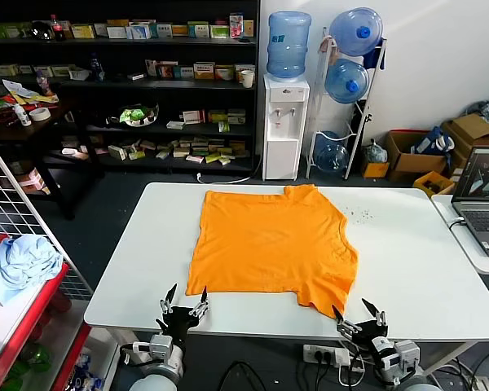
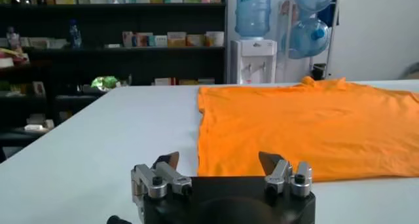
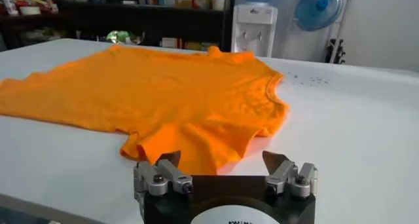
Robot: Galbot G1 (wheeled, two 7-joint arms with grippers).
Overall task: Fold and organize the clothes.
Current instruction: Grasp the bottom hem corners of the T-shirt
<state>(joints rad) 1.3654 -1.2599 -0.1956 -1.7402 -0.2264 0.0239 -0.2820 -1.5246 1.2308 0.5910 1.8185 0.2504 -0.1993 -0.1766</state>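
1. On the white table (image 1: 407, 269) in the head view: orange T-shirt (image 1: 269, 244) lies spread flat in the middle, soft cotton, plain, slightly wrinkled, near right corner bunched up. Left gripper (image 1: 184, 306) at the near edge just below the shirt's near left corner, fingers apart, holding nothing. Right gripper (image 1: 360, 316) at the near edge just right of the bunched corner, fingers apart, empty.
2. Same view, containers: red-edged white shelf (image 1: 33, 303) at left holds a light blue cloth bundle (image 1: 20, 265). Cardboard boxes (image 1: 440, 151) on the floor far right, contents unclear. Metal rack (image 1: 350, 98) carries round blue water bottles, one more bottle (image 1: 288, 45) sits on the white dispenser (image 1: 284, 126). Dark shelves (image 1: 147, 81) are packed with small boxes. Laptop (image 1: 482, 199) open on a side table at right.
3. Left wrist view: left gripper (image 2: 222, 163) low over the smooth table (image 2: 98, 147), dark pointed fingertips (image 2: 167, 160) spread wide, nothing between them. T-shirt (image 2: 308, 127) flat just beyond, straight hem facing the gripper. Dispenser (image 2: 254, 60) and shelves (image 2: 98, 29) behind.
4. Right wrist view: right gripper (image 3: 222, 161) with fingers wide, empty, close to the T-shirt (image 3: 163, 94) and its rumpled, lifted sleeve. Table (image 3: 353, 127) bare at the side, a few dark specks (image 3: 308, 79) near the far edge.
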